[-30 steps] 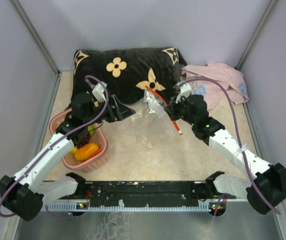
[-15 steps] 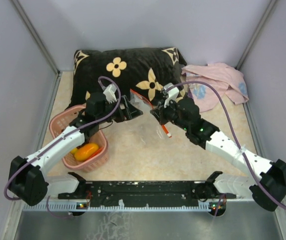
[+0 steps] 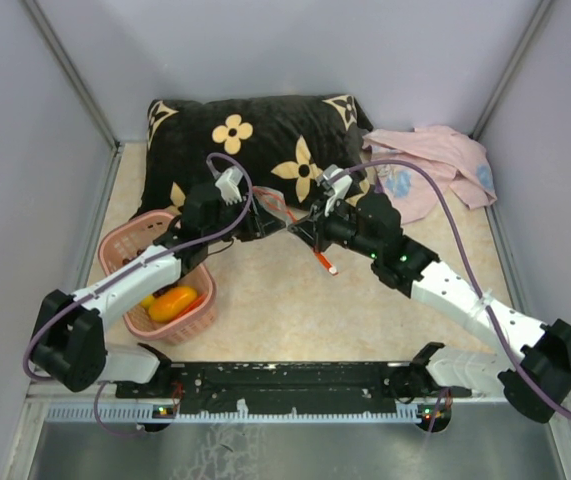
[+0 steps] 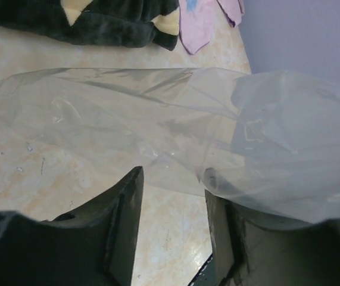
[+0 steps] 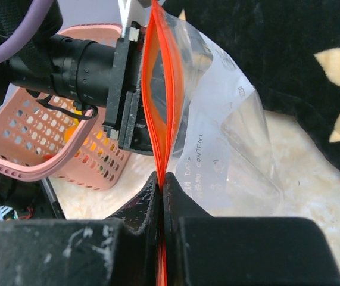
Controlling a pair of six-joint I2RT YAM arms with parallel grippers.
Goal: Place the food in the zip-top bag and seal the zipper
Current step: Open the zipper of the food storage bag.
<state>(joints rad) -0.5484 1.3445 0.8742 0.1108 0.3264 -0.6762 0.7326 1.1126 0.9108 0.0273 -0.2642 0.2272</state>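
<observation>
The clear zip-top bag hangs between my two grippers above the table, in front of the pillow. Its red-orange zipper slants down towards the front. My right gripper is shut on the zipper strip, which spreads into two lips above the jaws. My left gripper is open at the bag's mouth; in its wrist view the bag film drapes over the right finger. The food, an orange piece and yellow and green bits, lies in the pink basket.
A black pillow with cream flowers lies along the back. A pink cloth is bunched at the back right. The basket sits at the left, under my left arm. Grey walls close in both sides.
My right gripper has carried the bag left towards the centre. My left gripper has swung right, away from the basket, up to the bag's mouth.
</observation>
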